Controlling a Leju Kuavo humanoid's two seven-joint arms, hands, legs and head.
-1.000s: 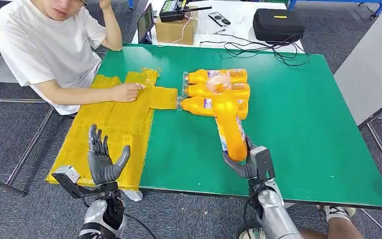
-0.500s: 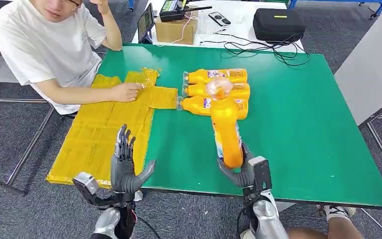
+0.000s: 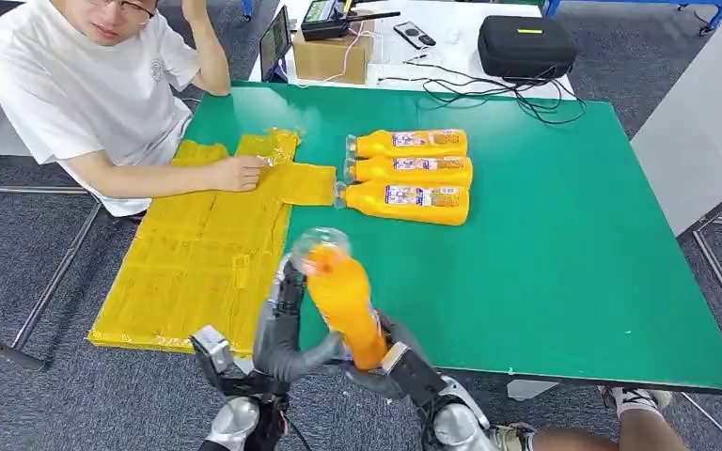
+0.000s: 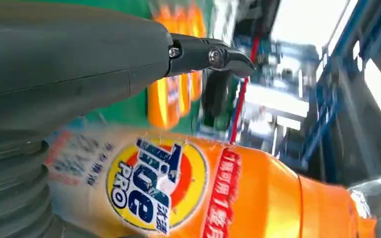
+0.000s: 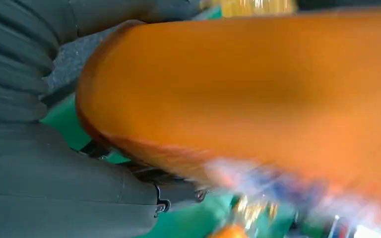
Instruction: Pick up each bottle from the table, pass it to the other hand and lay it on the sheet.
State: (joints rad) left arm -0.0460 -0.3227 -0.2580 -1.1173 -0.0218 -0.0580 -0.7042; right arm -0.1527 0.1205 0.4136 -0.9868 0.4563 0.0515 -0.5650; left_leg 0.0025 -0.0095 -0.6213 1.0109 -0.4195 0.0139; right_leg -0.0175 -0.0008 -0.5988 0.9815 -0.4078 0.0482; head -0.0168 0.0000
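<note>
My right hand (image 3: 397, 365) grips the base of an orange bottle (image 3: 343, 299) and holds it tilted above the table's near edge, clear cap up. My left hand (image 3: 280, 327) stands right beside it, its fingers (image 3: 287, 291) upright along the bottle's side and its thumb curving under it. In the left wrist view the bottle (image 4: 178, 188) lies by the palm, with a gap between it and the index finger. The right wrist view has the bottle (image 5: 258, 84) against my right hand (image 5: 54, 188). Three more orange bottles (image 3: 412, 171) lie side by side mid-table. The yellow sheet (image 3: 197, 263) covers the table's left part.
A person in a white shirt sits at the far left, one hand (image 3: 241, 174) resting on the sheet's far end. The green table (image 3: 573, 235) is bare on its right half. A cardboard box (image 3: 331, 56), cables and a black case (image 3: 526, 45) lie behind it.
My right hand has carried the bottle left along the near edge, away from the three lying bottles. My left hand has moved right from over the sheet to meet it.
</note>
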